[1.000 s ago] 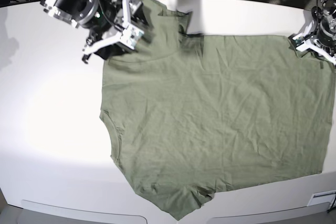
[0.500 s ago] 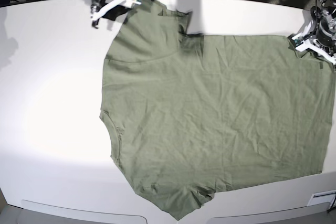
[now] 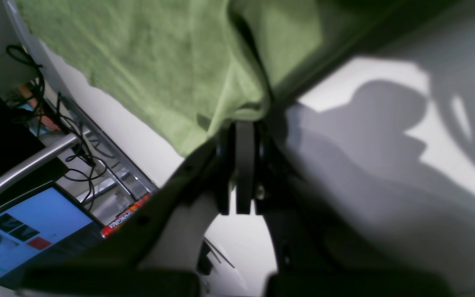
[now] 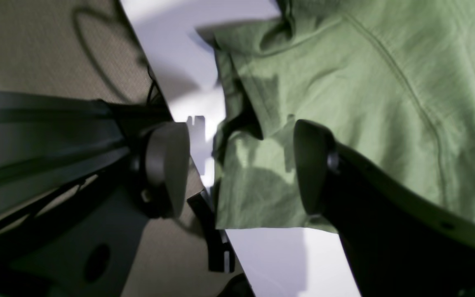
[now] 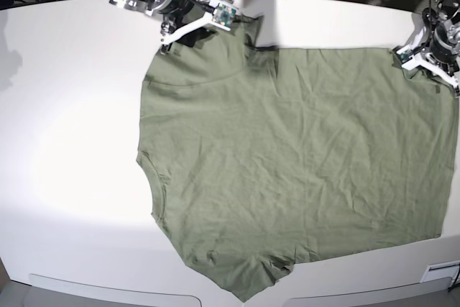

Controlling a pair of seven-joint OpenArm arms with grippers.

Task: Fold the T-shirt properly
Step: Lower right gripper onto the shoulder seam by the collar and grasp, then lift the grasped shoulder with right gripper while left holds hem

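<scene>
In the left wrist view, the left gripper (image 3: 243, 123) has its fingers pressed together on a bunched corner of the green T-shirt (image 3: 151, 62), above the white table (image 3: 386, 82); a monitor (image 3: 27, 231) shows below the table edge. In the right wrist view, the right gripper (image 4: 241, 165) holds its pads (image 4: 309, 165) wide apart over the sleeve hem, not clamping it. In the base view, the T-shirt (image 5: 302, 170) lies spread flat on the table (image 5: 72, 141), the right gripper (image 5: 205, 23) at its upper left sleeve and the left gripper (image 5: 406, 54) at its upper right corner.
</scene>
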